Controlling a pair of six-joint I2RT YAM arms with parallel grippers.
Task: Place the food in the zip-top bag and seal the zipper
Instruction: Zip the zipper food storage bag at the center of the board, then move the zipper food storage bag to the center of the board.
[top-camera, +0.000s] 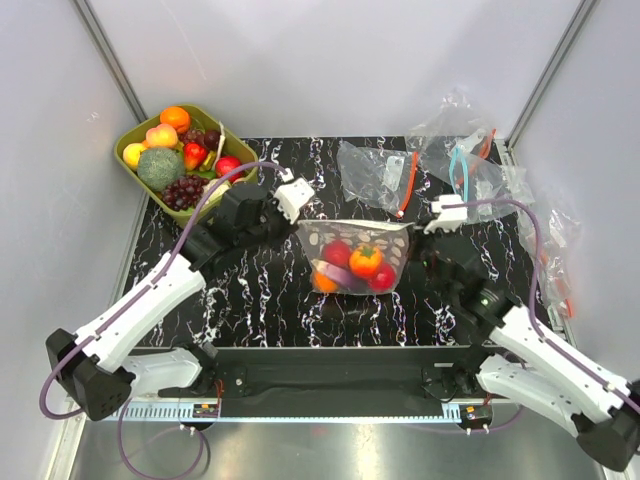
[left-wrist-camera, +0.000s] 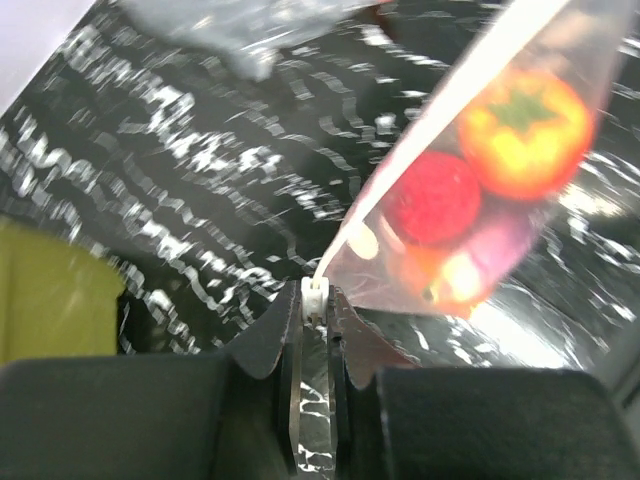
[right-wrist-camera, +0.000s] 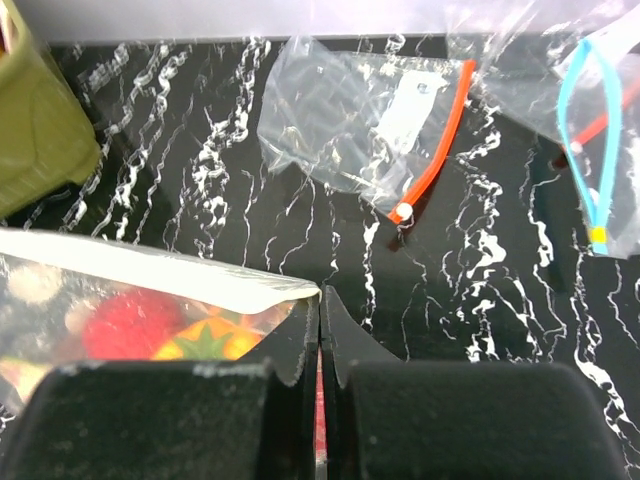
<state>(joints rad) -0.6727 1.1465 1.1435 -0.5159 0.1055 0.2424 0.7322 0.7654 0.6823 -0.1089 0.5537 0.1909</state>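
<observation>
Right, widest first: the black marbled table (top-camera: 250, 300) covers the floor of the cell. At its far left corner sits the olive-green tub (top-camera: 128, 152), piled high with fruit and vegetables. Dead centre is the zip-top bag (top-camera: 398, 242), clear with white dots, held upright and stretched out between the two grippers. Behind it lie the spare clear bags. The orange-strip bag (right-wrist-camera: 350, 120) is flat on the table just beyond. The blue-strip bag (right-wrist-camera: 600, 150) is further right, in a crumpled heap. Inside the dotted bag is the food (top-camera: 365, 261), all bunched low: a red piece, an orange one with a green top, another red, a second orange and something purple. Along the bag's top edge runs the zipper (left-wrist-camera: 440, 120), a pale band pulled taut from corner to corner. The left gripper (left-wrist-camera: 316, 296) has its fingers nipped onto the white end of that zipper, at the bag's left corner. The right gripper (right-wrist-camera: 320, 298) has its fingers pressed tight together, pinching the bag's right top corner.
</observation>
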